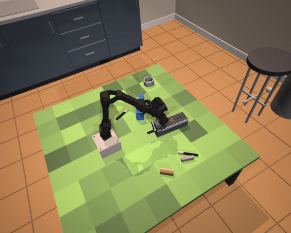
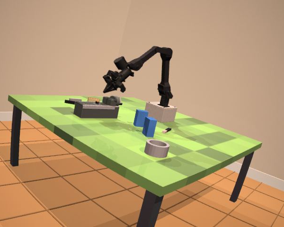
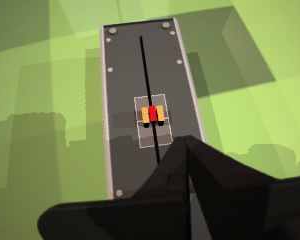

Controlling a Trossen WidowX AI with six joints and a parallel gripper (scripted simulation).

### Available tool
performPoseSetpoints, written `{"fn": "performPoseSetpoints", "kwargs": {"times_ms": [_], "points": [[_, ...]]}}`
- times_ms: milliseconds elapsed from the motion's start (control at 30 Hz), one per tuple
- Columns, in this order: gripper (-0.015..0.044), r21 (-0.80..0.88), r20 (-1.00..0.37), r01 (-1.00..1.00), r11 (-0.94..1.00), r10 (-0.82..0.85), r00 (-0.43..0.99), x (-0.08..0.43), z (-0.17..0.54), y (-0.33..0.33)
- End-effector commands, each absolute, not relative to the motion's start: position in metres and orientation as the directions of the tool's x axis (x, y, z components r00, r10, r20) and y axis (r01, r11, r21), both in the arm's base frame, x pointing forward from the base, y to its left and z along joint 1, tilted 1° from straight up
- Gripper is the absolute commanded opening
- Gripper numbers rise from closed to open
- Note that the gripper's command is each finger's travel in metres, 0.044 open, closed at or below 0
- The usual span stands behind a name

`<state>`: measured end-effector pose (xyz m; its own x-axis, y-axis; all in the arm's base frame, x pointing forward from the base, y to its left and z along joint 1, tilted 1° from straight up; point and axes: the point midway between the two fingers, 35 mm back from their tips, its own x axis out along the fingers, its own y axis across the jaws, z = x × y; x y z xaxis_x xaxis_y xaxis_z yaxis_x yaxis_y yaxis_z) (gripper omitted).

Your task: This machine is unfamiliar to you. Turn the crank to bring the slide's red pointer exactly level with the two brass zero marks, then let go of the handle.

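Note:
The dark slide machine [image 1: 173, 127] [image 2: 99, 113] [image 3: 125, 75] stands on the table. Its red pointer [image 3: 153, 113] sits between the left brass mark [image 3: 145, 115] and the right brass mark [image 3: 161, 113] and looks about level with them; a tiny offset cannot be ruled out. The crank's black handle [image 1: 150, 132] sticks out at the machine's end nearer the arm base; it is outside the wrist view. My gripper [image 2: 104, 91] [image 3: 183, 143] is shut and empty, its fingertips together above the machine's top, clear of the handle.
Two blue blocks [image 1: 139, 115] [image 2: 149, 126] stand beside the machine, with a grey ring [image 1: 148, 81] [image 2: 156, 148] beyond. A black-and-white stick [image 1: 121, 114] lies near the arm. Another stick [image 1: 190, 153], a grey bar [image 1: 187, 158] and an orange block [image 1: 166, 172] lie on the other side.

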<state>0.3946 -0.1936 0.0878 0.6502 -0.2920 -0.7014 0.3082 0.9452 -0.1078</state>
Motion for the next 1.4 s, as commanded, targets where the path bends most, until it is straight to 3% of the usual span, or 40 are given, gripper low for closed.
{"fn": "performPoseSetpoints", "kwargs": {"times_ms": [0,67,633,667,1233,1367], "points": [[0.0,-0.108,-0.701,0.308,0.945,-0.292,0.65,0.3946,0.0878,-0.1936],[0.0,-0.108,-0.701,0.308,0.945,-0.292,0.65,0.3946,0.0878,-0.1936],[0.044,-0.108,-0.701,0.308,0.945,-0.292,0.65,0.3946,0.0878,-0.1936],[0.044,-0.108,-0.701,0.308,0.945,-0.292,0.65,0.3946,0.0878,-0.1936],[0.0,-0.108,-0.701,0.308,0.945,-0.292,0.65,0.3946,0.0878,-0.1936],[0.0,-0.108,-0.701,0.308,0.945,-0.292,0.65,0.3946,0.0878,-0.1936]]}}
